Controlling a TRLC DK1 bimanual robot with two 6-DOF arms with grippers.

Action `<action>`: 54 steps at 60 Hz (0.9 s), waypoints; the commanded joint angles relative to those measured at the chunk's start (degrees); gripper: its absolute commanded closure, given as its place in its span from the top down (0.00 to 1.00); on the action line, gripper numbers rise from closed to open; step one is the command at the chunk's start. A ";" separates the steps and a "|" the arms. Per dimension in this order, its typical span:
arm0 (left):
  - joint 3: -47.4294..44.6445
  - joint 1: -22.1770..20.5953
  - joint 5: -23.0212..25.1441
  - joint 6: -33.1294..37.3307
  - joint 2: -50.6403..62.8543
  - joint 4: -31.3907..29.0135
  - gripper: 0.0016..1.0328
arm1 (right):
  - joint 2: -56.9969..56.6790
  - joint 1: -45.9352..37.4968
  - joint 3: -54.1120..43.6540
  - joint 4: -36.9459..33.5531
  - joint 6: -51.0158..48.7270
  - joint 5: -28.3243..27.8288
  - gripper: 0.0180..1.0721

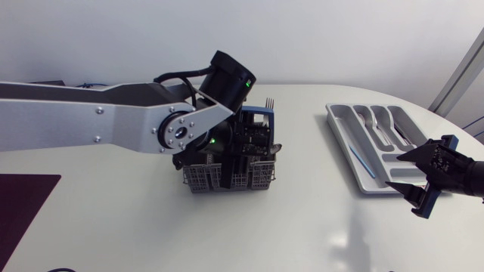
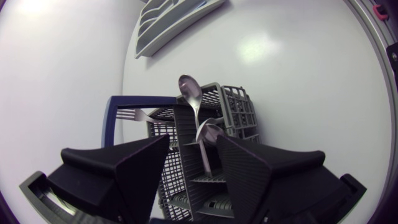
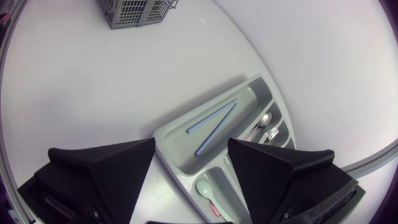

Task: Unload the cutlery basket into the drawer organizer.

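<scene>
On a white table [image 1: 287,227], the left gripper [image 2: 193,146] hangs spread over the grey cutlery basket [image 1: 198,180] at the middle, its fingers on either side of an upright spoon [image 2: 189,90]. To the right lies the drawer organizer [image 1: 333,121], holding two thin blue sticks [image 3: 211,121] and cutlery. The right gripper [image 1: 393,169] hovers spread over its end.
</scene>
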 commanded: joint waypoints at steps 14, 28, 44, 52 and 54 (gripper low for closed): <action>-1.79 0.85 -1.94 5.82 4.18 4.19 0.38 | -2.82 4.70 -3.71 -0.81 4.80 -0.42 0.80; -1.88 0.85 -2.47 7.67 5.77 6.04 0.29 | -2.73 5.32 -4.24 -0.55 5.15 -0.50 0.80; -2.15 0.67 -2.47 9.08 6.47 7.18 0.19 | -2.73 5.32 -5.12 -0.29 5.06 -0.94 0.80; -2.32 0.41 -2.47 10.31 6.91 7.27 0.07 | -2.90 5.14 -5.47 -0.20 4.89 -1.12 0.80; -2.32 0.41 -2.47 10.48 7.00 7.18 0.07 | -2.90 5.05 -5.56 -0.20 4.89 -1.21 0.80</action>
